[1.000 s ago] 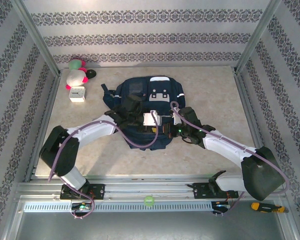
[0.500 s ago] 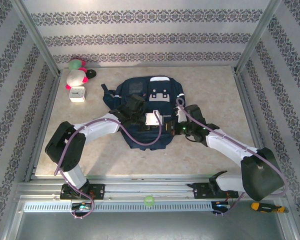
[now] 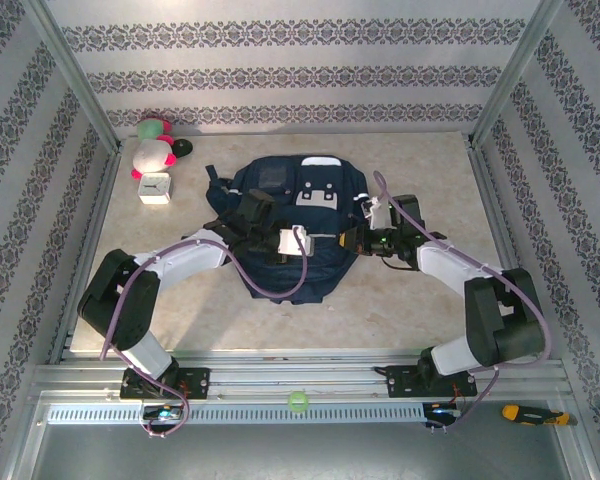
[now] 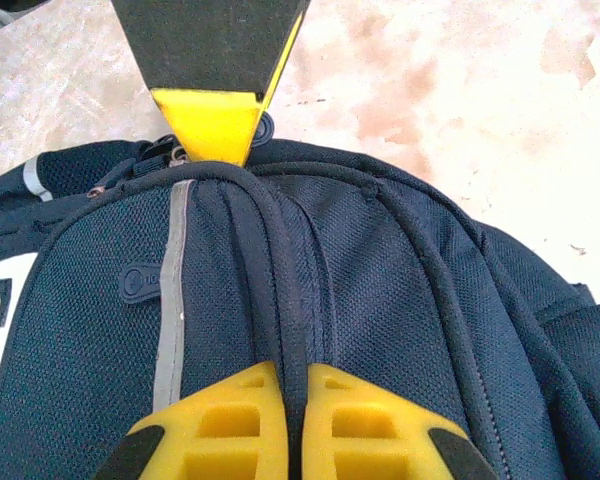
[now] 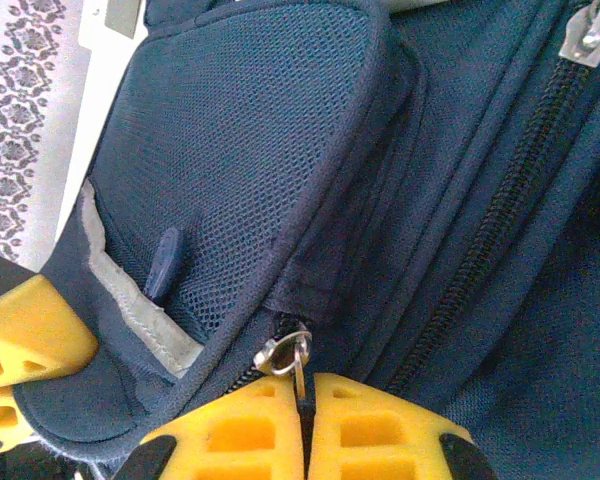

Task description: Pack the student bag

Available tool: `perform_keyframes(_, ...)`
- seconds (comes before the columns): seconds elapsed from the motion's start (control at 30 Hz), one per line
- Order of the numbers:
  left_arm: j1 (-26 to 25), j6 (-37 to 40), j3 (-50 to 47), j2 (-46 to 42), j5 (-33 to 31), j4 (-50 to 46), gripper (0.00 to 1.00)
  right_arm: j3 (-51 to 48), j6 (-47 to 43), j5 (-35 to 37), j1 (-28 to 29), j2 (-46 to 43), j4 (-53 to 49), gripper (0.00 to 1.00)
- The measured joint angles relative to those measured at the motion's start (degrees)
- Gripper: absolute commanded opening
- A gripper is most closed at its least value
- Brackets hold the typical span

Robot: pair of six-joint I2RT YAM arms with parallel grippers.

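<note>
The student bag (image 3: 295, 205), a navy-blue backpack with grey-white patches, lies in the middle of the table. My left gripper (image 3: 257, 212) is at its middle. In the left wrist view its yellow fingers (image 4: 292, 400) are shut on a raised navy seam of the student bag (image 4: 380, 290). My right gripper (image 3: 368, 214) is at the bag's right side. In the right wrist view it (image 5: 305, 420) is shut on a zipper pull (image 5: 301, 380), with the metal slider (image 5: 282, 352) just beyond the fingertips below a mesh pocket (image 5: 250, 150).
A pink, white and green plush toy (image 3: 152, 145) and a small white clock (image 3: 155, 187) sit at the far left corner. A green ball (image 3: 298, 401) rests on the front rail, an orange screwdriver (image 3: 530, 413) at the front right. Metal posts and patterned walls close in the table.
My left gripper has closed on the bag's seam. My right gripper, holding the zipper pull, has moved away from the bases along the bag's right side.
</note>
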Motion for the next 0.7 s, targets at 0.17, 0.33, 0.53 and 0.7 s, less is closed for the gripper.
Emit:
perform_keyframes(0.17,0.00,0.11,-0.15,-0.24,-0.07,0.00,0.07,0.24,-0.02,-0.17,0.00,0.28,0.09,0.00)
perform_keyframes(0.33,0.00,-3.96,-3.02,-3.19,0.39,-0.17,0.47,0.55,0.07,2.99,-1.16,-0.92,-1.31,0.44)
perform_keyframes(0.53,0.00,-26.34,-3.41,-9.16,-7.89,-0.72,0.72,4.20,-0.11,9.90,-3.85,-9.05,-9.75,0.58)
perform_keyframes(0.7,0.39,-44.70,1.31,-15.52,-21.18,-3.87,0.81,9.46,0.59,14.38,-2.93,-18.51,-17.03,0.60)
